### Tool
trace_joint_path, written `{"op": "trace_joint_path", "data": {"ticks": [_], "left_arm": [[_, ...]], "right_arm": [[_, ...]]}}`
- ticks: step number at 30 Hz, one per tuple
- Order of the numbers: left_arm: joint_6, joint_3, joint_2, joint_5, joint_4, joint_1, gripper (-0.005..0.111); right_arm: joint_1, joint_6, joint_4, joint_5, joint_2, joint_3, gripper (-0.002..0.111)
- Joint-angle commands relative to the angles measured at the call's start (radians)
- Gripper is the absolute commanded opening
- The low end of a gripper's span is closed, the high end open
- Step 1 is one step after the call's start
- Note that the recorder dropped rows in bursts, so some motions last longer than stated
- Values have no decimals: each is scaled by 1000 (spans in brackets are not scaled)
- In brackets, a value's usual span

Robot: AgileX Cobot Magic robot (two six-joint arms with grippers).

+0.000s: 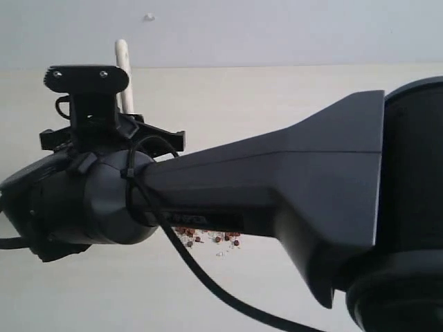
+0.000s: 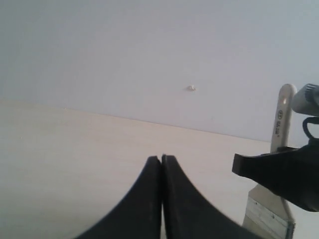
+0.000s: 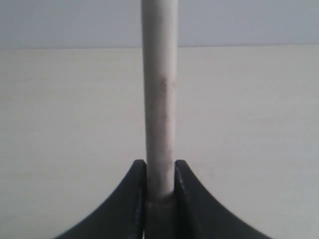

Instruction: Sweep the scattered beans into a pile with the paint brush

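Gripping the paint brush (image 3: 159, 99) by its pale handle, my right hand (image 3: 159, 172) has its two black fingers pinched on either side of the shaft, and the handle stands up between them. In the exterior view the handle's rounded end pokes up behind the wrist mount, while the right arm (image 1: 277, 180) fills most of the picture. Just under that arm I see the beans (image 1: 208, 237), a small reddish-brown cluster lying on the pale table (image 1: 277, 104). The arm hides part of the cluster, and a black cable (image 1: 201, 270) runs close by. My left hand (image 2: 161, 160) is pressed together, fingertips touching, above the table. From its wrist view the brush stands off to one side, with the silver ferrule low and the hole in the handle near the upper end. The bristles are out of frame.
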Motion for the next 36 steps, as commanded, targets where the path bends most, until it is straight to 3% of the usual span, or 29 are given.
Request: {"op": "trace_joint_path", "data": {"ticks": [1, 10, 16, 29, 36], "left_arm": [[-7, 3, -7, -3, 5, -6, 0], [-7, 3, -7, -3, 5, -6, 0], [-7, 3, -7, -3, 5, -6, 0], [-7, 3, -7, -3, 5, -6, 0], [-7, 3, -7, -3, 5, -6, 0]], "right_arm": [[13, -10, -17, -154, -11, -5, 0], [9, -71, 29, -86, 52, -5, 0], [9, -190, 65, 109, 38, -5, 0], [45, -209, 23, -126, -13, -5, 0], [104, -430, -73, -126, -58, 12, 0]]}}
